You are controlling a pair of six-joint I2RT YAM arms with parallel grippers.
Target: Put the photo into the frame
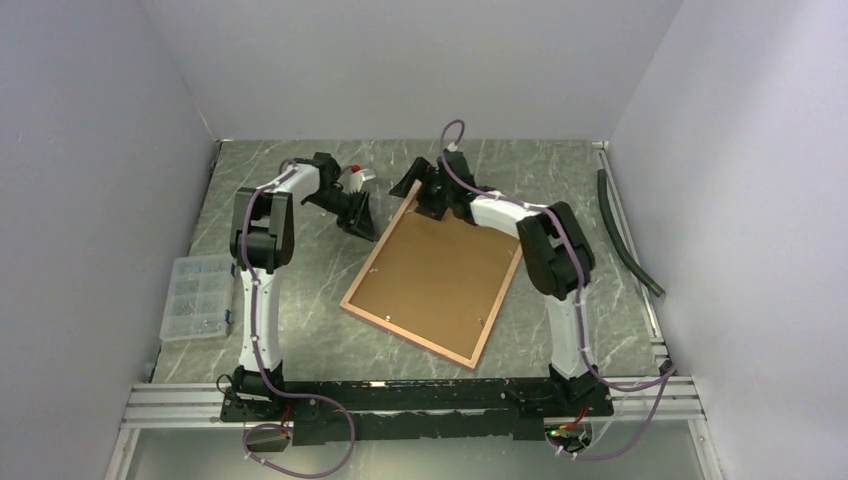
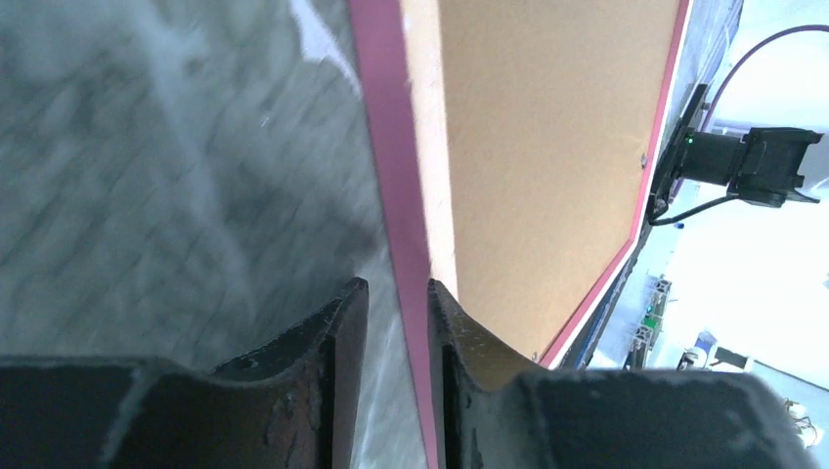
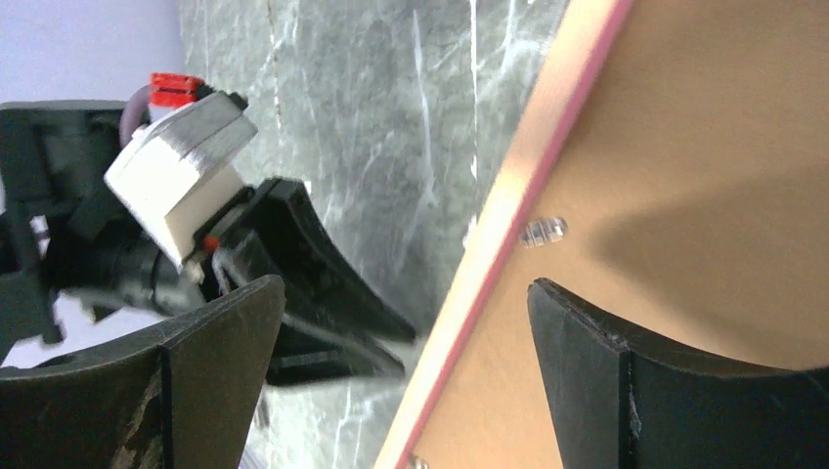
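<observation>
**Frame lies back-up mid-table, both grippers at its far end**

Seen from above, with the arm bases at 6 o'clock, a clear plastic parts box sits near the table's 9 o'clock edge, just outside the left arm.

The frame lies in the middle of the table with its brown wooden back facing up and its thin pink border showing all round. It is turned askew, with its long sides running from about 7 o'clock to 1 o'clock. One corner points toward the bases and the opposite corner points to 12 o'clock. Whether the far end is flat on the table or slightly raised cannot be told.

At roughly 11 o'clock from the frame's centre, the left gripper straddles the pink rim of the long side. Its jaws stand only narrowly apart. One finger is over the brown back, the other is over the table, and a sliver of table shows between that finger and the rim, so the grip reads as released rather than clenched.

At the 12 o'clock corner, the right gripper is spread wide and holds nothing. One finger is above the table and the other above the brown back, near a small clear tab.

A black hose lies along the 3 o'clock edge, well apart from the frame.
</observation>
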